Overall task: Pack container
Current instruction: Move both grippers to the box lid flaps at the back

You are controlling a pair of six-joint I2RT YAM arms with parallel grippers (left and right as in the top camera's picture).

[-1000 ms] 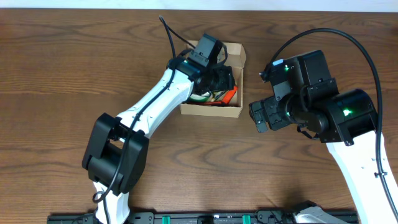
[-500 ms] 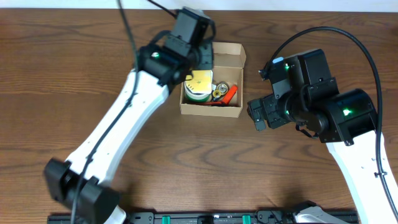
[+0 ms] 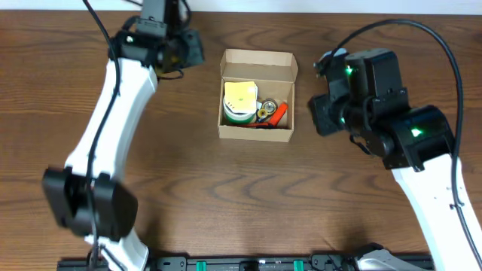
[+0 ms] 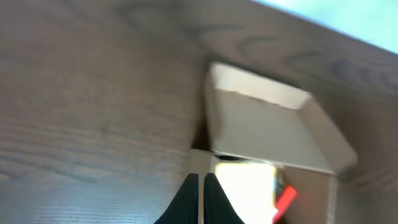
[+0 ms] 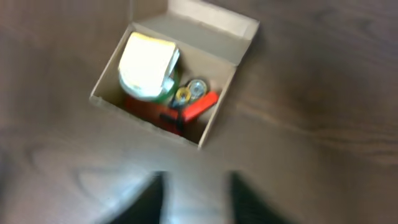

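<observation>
The container (image 3: pixel 256 135), a small brown cardboard box with its flap lid open at the far side, sits mid-table. Inside lie a yellow-topped green roll (image 3: pixel 239 102), a red piece (image 3: pixel 277 114) and small round metal bits (image 3: pixel 263 110). My left gripper (image 3: pixel 192 47) hangs shut and empty to the box's upper left. In the left wrist view its gripper (image 4: pixel 202 177) points at the lid (image 4: pixel 261 124). My right gripper (image 3: pixel 321 114) hovers right of the box. The right wrist view, blurred, shows that gripper (image 5: pixel 196 186) open, over bare wood short of the box (image 5: pixel 217 106).
Brown wooden table (image 3: pixel 248 196) all round the box. The left arm (image 3: pixel 113 113) runs down the left side and the bulky right arm (image 3: pixel 407 143) fills the right. A black rail (image 3: pixel 241 263) lines the front edge.
The left gripper has pulled out of the box toward the upper left and shut, leaving the yellow-topped roll inside. The right gripper rose slightly and its fingers came closer together.
</observation>
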